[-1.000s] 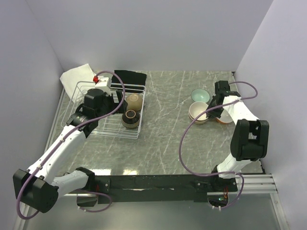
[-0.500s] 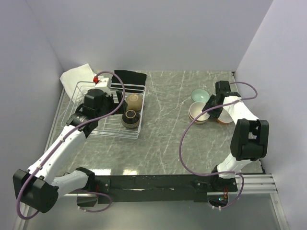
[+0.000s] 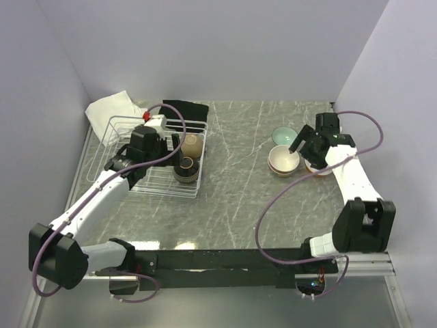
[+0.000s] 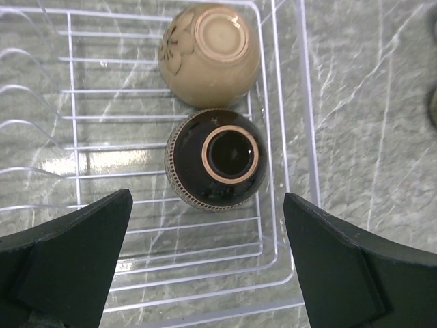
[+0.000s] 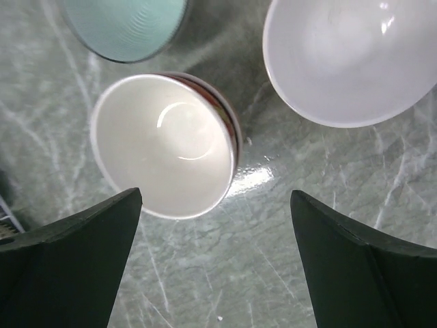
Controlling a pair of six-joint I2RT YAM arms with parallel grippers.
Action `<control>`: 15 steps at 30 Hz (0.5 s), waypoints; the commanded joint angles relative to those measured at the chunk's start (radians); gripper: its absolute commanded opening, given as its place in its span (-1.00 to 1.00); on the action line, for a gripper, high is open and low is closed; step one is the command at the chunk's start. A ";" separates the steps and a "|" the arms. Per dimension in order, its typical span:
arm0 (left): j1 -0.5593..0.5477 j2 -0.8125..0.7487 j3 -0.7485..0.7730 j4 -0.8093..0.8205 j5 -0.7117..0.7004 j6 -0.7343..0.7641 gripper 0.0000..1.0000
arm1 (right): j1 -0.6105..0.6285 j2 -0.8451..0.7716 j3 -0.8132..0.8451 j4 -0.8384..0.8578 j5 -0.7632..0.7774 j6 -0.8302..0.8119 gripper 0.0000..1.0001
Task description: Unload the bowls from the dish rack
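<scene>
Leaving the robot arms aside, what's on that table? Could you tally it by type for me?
Bowls: 6 visible: tan, dark brown, teal, white, dark red, orange; another could be nested out of sight
Rack: 1
Cloths: 2: white, black
Total: 9

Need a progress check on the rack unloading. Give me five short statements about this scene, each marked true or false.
1. Two bowls sit in the dish rack: the tan-brown bowl and the dark brown bowl. True.
2. Both sit mouth up. False: both are upside down, foot rings up.
3. The right end effector is open and empty. True.
4. The pale teal bowl is in the rack. False: it stands on the table near the dark red bowl.
5. The left end effector grips the dark brown bowl. False: it is open above it.
</scene>
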 commanded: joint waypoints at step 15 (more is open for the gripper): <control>-0.120 0.275 0.161 -0.062 -0.192 -0.009 0.99 | 0.141 -0.298 -0.193 0.205 -0.013 0.030 0.99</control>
